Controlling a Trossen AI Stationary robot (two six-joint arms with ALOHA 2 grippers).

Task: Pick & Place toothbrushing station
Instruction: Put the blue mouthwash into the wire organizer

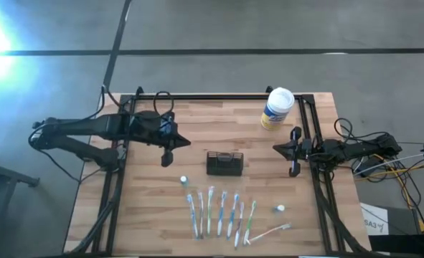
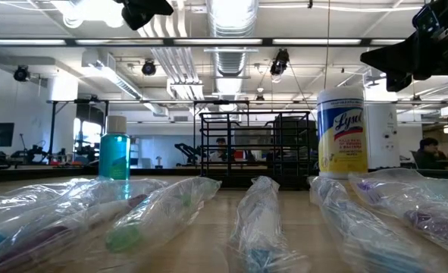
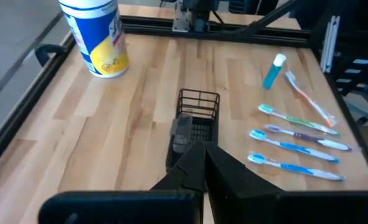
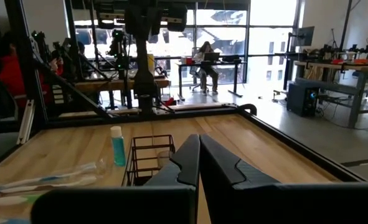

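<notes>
Lying between both closed pincers, left pincer [image 1: 167, 157] and right pincer [image 1: 293, 170]: toothbrushing station [image 1: 224, 163].

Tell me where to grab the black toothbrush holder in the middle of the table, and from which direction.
Probably best to grip the toothbrushing station across its short width, coming straight down from above. It stands upright and free on the table, apart from the toothbrushes, and its thin wire walls leave the top open for a finger.

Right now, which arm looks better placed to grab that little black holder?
Probably the left: its pincer sits nearer the black holder than the right pincer. Both are shut and clear of it.
</notes>
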